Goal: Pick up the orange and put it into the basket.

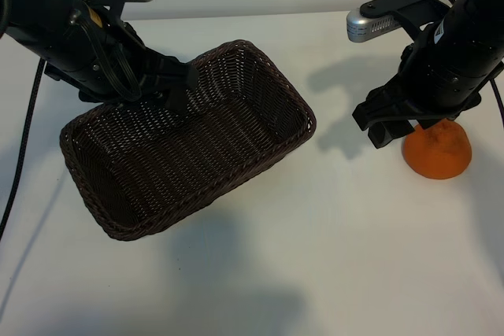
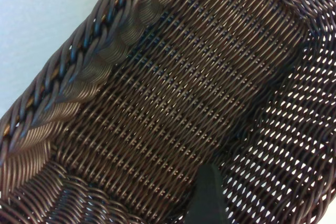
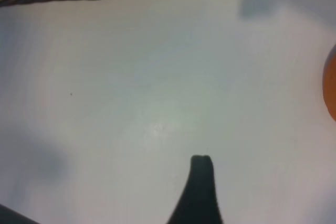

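Right hand (image 1: pixel 387 122), fingers spread and empty, hangs just beside the orange (image 1: pixel 438 151), above the table.

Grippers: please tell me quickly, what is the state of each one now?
Left gripper: open, holding nothing, over the basket.
Right gripper: open, holding nothing, beside the orange.

Lab bench — bare white table (image 1: pixel 260 273); robot arms
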Tool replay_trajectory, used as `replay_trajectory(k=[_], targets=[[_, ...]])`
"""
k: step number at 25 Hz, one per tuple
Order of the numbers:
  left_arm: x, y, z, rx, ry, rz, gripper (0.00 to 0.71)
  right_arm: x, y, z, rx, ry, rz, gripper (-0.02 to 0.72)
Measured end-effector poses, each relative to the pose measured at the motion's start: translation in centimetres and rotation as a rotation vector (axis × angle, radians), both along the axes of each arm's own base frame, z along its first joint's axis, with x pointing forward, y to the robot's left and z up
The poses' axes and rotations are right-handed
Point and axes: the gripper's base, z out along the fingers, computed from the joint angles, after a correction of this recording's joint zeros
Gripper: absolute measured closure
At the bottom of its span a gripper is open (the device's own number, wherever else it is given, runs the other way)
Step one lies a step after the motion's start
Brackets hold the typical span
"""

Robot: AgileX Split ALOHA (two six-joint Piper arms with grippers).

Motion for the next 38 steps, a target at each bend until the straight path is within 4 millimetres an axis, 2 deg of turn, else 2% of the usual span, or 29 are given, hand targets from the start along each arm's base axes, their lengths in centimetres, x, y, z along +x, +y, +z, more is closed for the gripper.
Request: replay_trajectory(k=[18, 32, 38], targets=[[0.0, 0.0, 0.0, 0.000, -0.002, -0.001, 0.118, 0.0, 0.0, 0.0, 0.001, -0.003, 0.000, 0.106], [0.7, -0.2, 0.3, -0.030, -0.077, 0.012, 0.118, 0.1, 0.0, 0.0, 0.002, -0.006, -0.001, 0.107], [0.1, 1.0, 0.7, 0.055, -0.039, 0.129, 0.118, 0.1, 0.0, 0.0, 0.002, -0.008, -0.001, 0.107]])
